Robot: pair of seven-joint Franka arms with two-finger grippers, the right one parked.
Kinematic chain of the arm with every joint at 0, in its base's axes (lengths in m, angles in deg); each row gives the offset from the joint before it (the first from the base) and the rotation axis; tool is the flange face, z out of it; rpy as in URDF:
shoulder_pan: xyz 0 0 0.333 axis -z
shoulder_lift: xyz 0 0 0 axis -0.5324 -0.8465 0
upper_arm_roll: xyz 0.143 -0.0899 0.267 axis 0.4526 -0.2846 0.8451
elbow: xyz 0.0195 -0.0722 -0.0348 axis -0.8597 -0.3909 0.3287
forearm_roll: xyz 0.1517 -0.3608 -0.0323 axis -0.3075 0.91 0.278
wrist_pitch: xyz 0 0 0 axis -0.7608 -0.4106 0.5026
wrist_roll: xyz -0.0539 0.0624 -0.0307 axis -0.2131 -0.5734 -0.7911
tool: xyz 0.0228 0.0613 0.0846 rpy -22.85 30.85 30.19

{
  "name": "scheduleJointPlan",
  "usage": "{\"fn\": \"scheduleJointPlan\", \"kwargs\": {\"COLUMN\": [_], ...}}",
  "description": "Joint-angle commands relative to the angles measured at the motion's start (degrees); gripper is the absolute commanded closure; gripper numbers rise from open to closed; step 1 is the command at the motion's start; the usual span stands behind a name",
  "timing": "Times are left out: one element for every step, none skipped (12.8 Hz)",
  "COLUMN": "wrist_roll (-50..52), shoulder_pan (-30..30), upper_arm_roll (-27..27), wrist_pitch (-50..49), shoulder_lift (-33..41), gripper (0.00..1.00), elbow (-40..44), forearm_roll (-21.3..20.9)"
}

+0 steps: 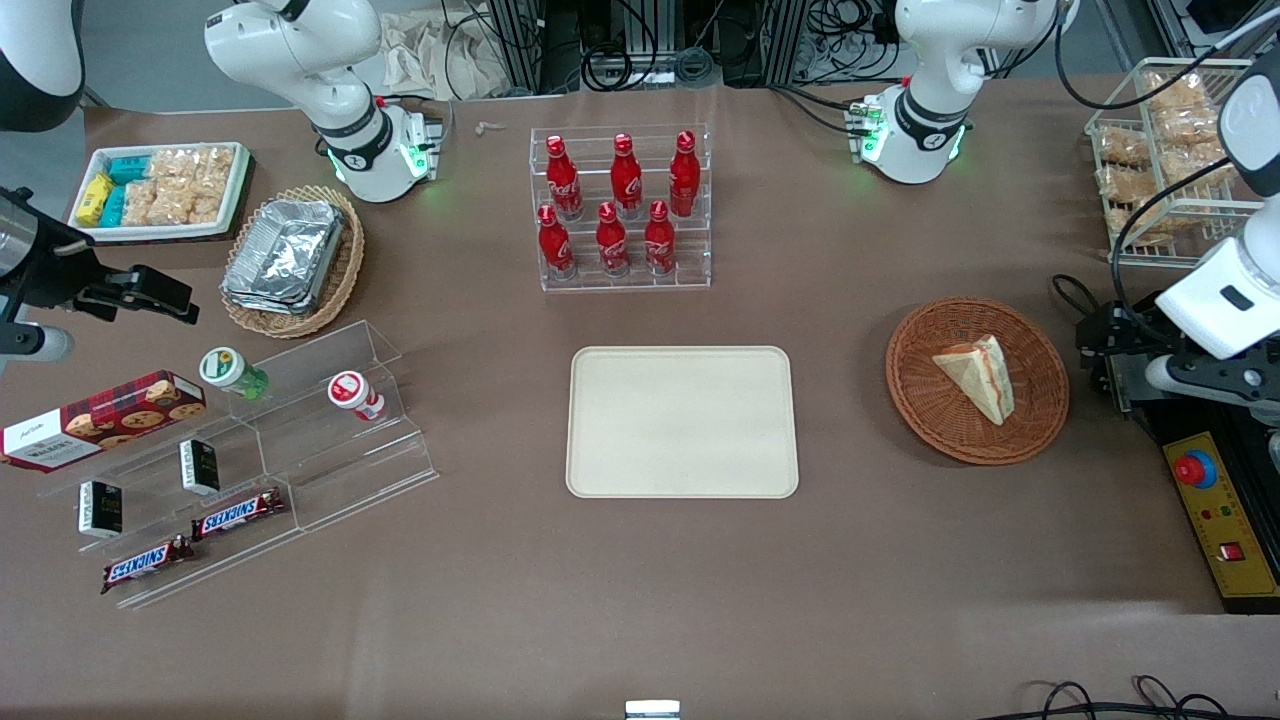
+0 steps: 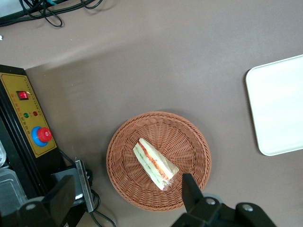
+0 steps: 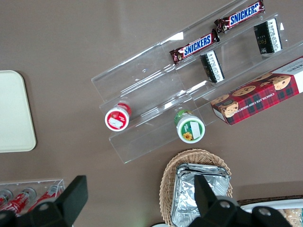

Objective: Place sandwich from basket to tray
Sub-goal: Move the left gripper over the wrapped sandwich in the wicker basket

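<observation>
Right now my pincer (image 2: pixel 125 198) is hovering with its fingers spread wide, gripping nothing, while the sandwich (image 2: pixel 155 163) is lying in the basket (image 2: pixel 189 137) directly beneath it, beside the tray (image 1: pixel 682 421).

The brown table (image 1: pixel 620 580) carries the cream tray (image 1: pixel 682 421) at its middle and the reddish basket (image 1: pixel 977 380) toward the working arm's end. Farther from the front camera stands a clear rack (image 1: pixel 620 208) with 6 red bottles. The gripper (image 2: pixel 125 196) hangs wide open above the table, over the basket's edge.
</observation>
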Motion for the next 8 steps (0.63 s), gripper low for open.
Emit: {"fn": "scheduleJointPlan", "kwargs": {"wrist_roll": [-0.5,-0.4,-0.4,0.4,5.1,10.2,13.1,14.0], "shoulder_pan": [-1.1,-1.1,-1.1,-1.0,-1.0,-1.0,-0.9,-0.7], "upper_arm_roll": [-0.9,-0.9,-0.9,-0.9,-0.9,-0.9,-0.9,-1.0], "wrist_pitch": [-3.7,-3.8,-3.9,-5.0,-7.2,-8.0,-8.0,-6.5], "shoulder_lift": [-1.3,-1.4,-1.3,-1.4,-1.5,-0.9,-0.1,1.3], "gripper": [0.0,0.0,0.0,0.0,0.0,0.0,0.0,0.0], "elbow": [2.4,2.5,2.5,2.2,1.7,0.1,-2.2,-6.0], "forearm_roll": [0.8,0.8,0.8,0.7,0.7,0.8,0.7,-0.2]}}
